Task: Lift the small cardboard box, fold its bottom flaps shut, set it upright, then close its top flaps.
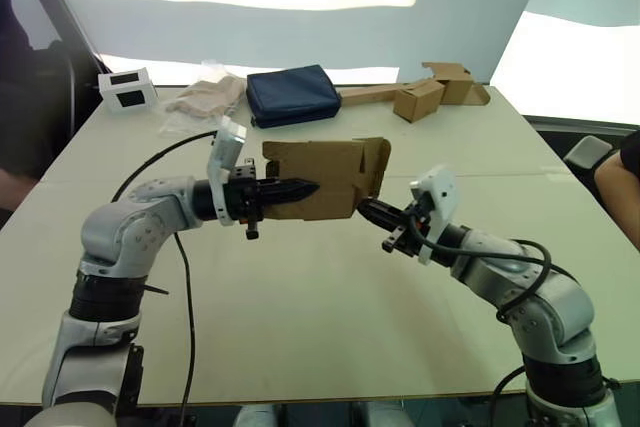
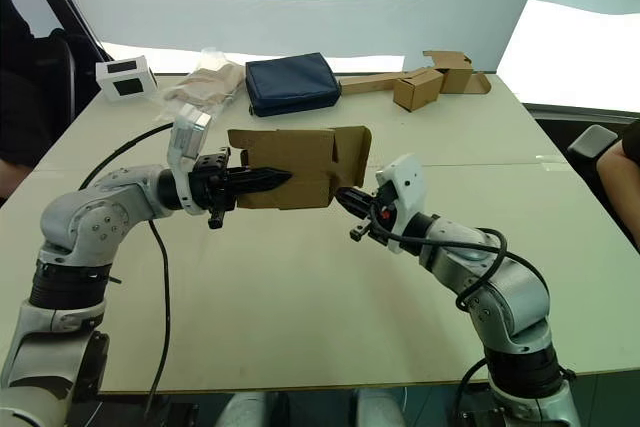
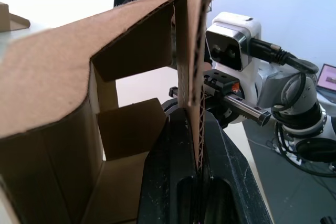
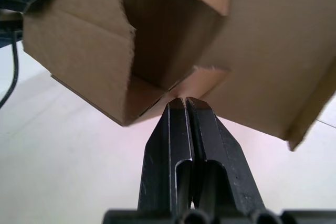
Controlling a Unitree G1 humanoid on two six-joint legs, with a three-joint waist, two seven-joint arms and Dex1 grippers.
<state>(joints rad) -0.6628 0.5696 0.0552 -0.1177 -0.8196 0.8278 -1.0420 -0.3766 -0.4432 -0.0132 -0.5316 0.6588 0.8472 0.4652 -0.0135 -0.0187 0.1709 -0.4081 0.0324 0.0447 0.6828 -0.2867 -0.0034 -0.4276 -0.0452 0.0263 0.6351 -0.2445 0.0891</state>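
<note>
Above the pale table [image 1: 300, 327], the left gripper [image 1: 300, 188] pinches the hollow cardboard box's [image 1: 335, 182] wall; the right gripper [image 1: 368, 209], clenched, touches its lower corner.

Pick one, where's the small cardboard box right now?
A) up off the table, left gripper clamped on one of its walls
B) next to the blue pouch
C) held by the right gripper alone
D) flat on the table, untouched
A: the small cardboard box hangs above the table, and the left wrist view shows the left gripper shut on one cardboard wall, while the right gripper is shut with its tips at the box's lower edge.
</note>
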